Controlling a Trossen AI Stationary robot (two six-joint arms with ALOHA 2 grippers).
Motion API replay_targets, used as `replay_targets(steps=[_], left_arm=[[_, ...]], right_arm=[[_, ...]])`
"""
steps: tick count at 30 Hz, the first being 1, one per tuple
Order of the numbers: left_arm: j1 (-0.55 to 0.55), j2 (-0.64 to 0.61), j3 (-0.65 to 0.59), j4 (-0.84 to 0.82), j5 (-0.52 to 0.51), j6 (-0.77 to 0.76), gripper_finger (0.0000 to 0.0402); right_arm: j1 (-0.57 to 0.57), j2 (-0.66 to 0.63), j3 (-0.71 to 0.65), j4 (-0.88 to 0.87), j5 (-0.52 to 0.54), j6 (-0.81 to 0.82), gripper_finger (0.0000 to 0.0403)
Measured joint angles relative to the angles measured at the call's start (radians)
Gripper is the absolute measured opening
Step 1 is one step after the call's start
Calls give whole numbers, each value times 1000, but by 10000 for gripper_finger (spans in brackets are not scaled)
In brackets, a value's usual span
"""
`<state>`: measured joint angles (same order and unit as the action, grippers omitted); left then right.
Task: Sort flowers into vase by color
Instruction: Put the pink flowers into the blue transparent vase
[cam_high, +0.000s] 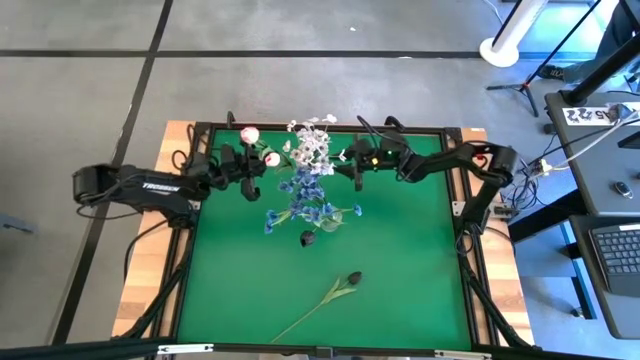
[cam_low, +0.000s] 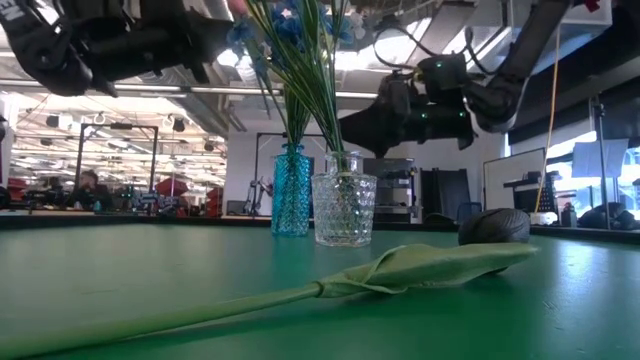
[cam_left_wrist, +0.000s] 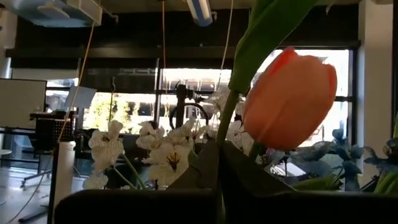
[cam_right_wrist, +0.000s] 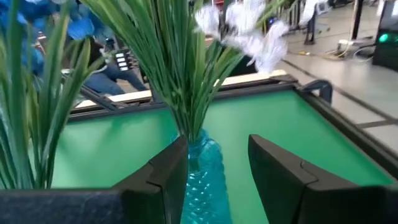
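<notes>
Green table mat (cam_high: 400, 270) (workshop room behind). Left gripper (cam_high: 252, 166) clamps a pink tulip (cam_high: 250, 135); right gripper (cam_right_wrist: 217, 168) gapes, empty, around the blue vase (cam_right_wrist: 205, 180).

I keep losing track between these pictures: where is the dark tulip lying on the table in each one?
High view: dark tulip on the green mat, lower middle.
Low view: dark tulip at right, stalk running left.
Left wrist view: not in it.
Right wrist view: not in it.
Shared landmark: blue vase, also.
</notes>
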<state>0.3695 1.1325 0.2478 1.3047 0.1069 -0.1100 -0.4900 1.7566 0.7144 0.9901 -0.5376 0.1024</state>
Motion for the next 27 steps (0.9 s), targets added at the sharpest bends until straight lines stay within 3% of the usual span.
replay_targets(steps=[9, 21, 27], left_arm=[[-12, 132, 3, 134, 23, -14, 0], [-15, 264, 89, 121, 14, 40, 0], [-15, 291, 92, 106, -56, 103, 0]], right_arm=[[46, 84, 38, -30, 0, -3, 166], [86, 141, 114, -60, -3, -17, 166], [85, 141, 116, -83, -5, -26, 166]])
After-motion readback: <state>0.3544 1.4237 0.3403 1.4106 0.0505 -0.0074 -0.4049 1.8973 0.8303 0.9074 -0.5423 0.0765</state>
